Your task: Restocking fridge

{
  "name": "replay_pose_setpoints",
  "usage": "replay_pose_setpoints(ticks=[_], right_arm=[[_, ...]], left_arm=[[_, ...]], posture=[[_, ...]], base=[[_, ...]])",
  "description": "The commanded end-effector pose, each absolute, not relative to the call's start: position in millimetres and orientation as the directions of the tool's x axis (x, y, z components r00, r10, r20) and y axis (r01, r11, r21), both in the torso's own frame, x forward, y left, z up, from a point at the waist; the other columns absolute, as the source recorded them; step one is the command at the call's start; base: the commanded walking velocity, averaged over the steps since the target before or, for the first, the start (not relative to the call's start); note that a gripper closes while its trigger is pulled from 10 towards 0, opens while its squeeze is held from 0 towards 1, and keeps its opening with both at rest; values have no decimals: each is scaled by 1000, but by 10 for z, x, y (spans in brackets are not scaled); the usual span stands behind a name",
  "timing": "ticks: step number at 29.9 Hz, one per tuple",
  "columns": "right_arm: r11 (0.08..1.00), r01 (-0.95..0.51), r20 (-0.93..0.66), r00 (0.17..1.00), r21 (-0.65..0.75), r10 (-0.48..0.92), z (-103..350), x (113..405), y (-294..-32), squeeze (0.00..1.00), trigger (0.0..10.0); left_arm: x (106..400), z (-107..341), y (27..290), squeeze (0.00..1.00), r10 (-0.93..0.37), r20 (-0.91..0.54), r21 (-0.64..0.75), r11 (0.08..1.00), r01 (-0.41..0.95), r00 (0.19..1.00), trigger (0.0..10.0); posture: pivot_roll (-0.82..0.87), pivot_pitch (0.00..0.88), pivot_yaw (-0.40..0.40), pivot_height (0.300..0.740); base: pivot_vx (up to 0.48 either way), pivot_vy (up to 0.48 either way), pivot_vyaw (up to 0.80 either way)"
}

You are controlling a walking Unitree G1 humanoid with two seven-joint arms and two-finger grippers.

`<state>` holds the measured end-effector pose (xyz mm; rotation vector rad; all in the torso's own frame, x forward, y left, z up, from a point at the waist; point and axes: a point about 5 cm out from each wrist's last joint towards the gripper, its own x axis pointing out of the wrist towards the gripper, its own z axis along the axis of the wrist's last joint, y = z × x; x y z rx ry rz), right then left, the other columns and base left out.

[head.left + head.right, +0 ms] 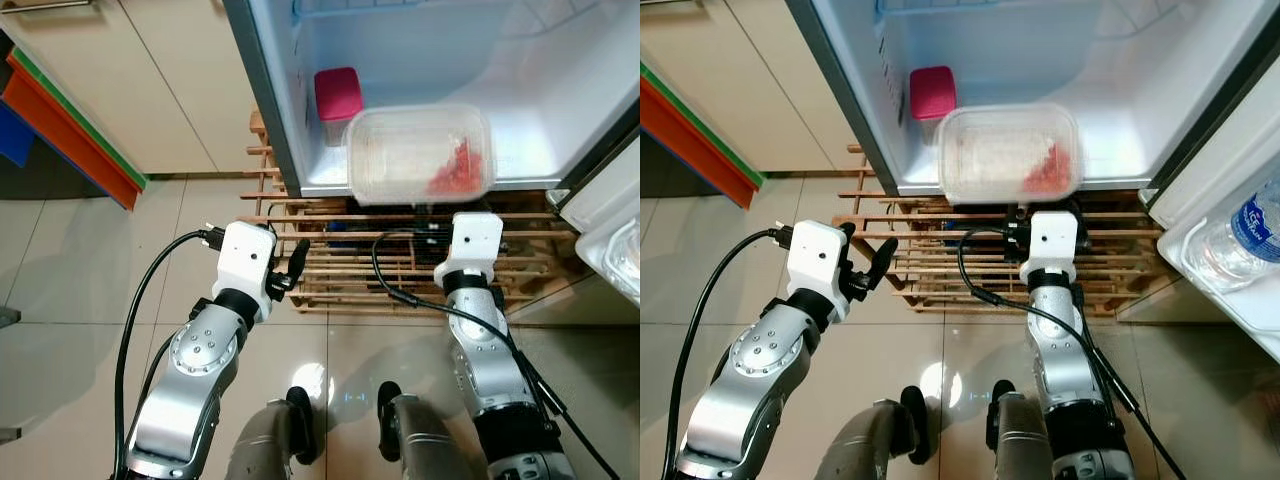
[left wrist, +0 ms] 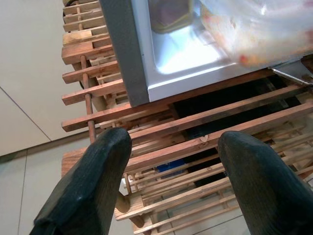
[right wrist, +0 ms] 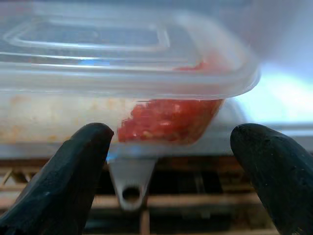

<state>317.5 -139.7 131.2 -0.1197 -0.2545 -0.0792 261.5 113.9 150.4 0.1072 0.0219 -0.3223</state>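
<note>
A clear lidded plastic container (image 1: 420,153) with red and pale food rests at the front lip of the open fridge's white floor (image 1: 560,130), overhanging the edge a little. My right gripper (image 3: 173,142) is just below and in front of it, open, with its black fingers (image 3: 78,161) spread wide on either side of the container's near end and not touching it. My left gripper (image 2: 171,147) is open and holds nothing, off to the left and low, over the wooden slat pallet (image 1: 340,270). A pink-lidded tub (image 1: 338,95) stands deeper in the fridge at the left.
The fridge stands on the wooden pallet. Its open door at the right carries a shelf with a water bottle (image 1: 1240,240). Beige cabinets (image 1: 150,80) and an orange and green board (image 1: 70,130) are at the left. Glossy tiled floor (image 1: 60,280) lies below.
</note>
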Motion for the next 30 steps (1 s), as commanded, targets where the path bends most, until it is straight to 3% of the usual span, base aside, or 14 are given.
replay_pose_setpoints(ticks=[1, 19, 30], right_arm=[[990, 86, 276, 960, -108, -54, 1323, 3160, -1361, 0, 10000], [970, 165, 319, 942, -181, -101, 1410, 3433, -1408, 0, 10000], [976, 154, 339, 936, -151, -96, 1402, 3359, -1401, 0, 10000]], left_arm=[[2585, 1468, 1171, 0, -298, -58, 106, 947, 303, 953, 10000], [2651, 1458, 1151, 0, -291, -47, 120, 948, 294, 956, 10000], [2686, 1466, 1125, 0, -296, -43, 124, 946, 299, 954, 10000]], posture=[[54, 360, 96, 740], [56, 326, 90, 740], [47, 312, 74, 740]], base=[[0, 0, 0], [0, 0, 0], [0, 0, 0]])
